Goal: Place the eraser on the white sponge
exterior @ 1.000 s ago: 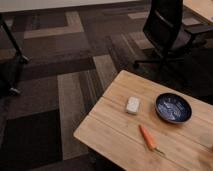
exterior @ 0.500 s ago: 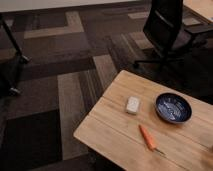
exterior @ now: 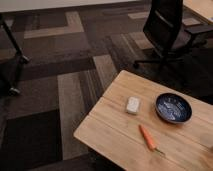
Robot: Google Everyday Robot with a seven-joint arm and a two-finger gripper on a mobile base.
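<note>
The white sponge (exterior: 132, 105) is a small white rounded pad with a greyer centre. It lies flat on the wooden table (exterior: 107, 132), left of the dark blue bowl (exterior: 173, 107). Nothing lies on the sponge. The black eraser is out of view. My gripper is not in view in the camera view, and no part of my arm shows over the table.
An orange carrot-like stick (exterior: 148, 137) lies on the table in front of the sponge and bowl. A black office chair (exterior: 165, 30) stands behind the table at the upper right. Another dark chair base (exterior: 12, 55) is at the far left. Patterned carpet surrounds the table.
The view has not shifted. The sponge, bowl and orange stick lie where they were.
</note>
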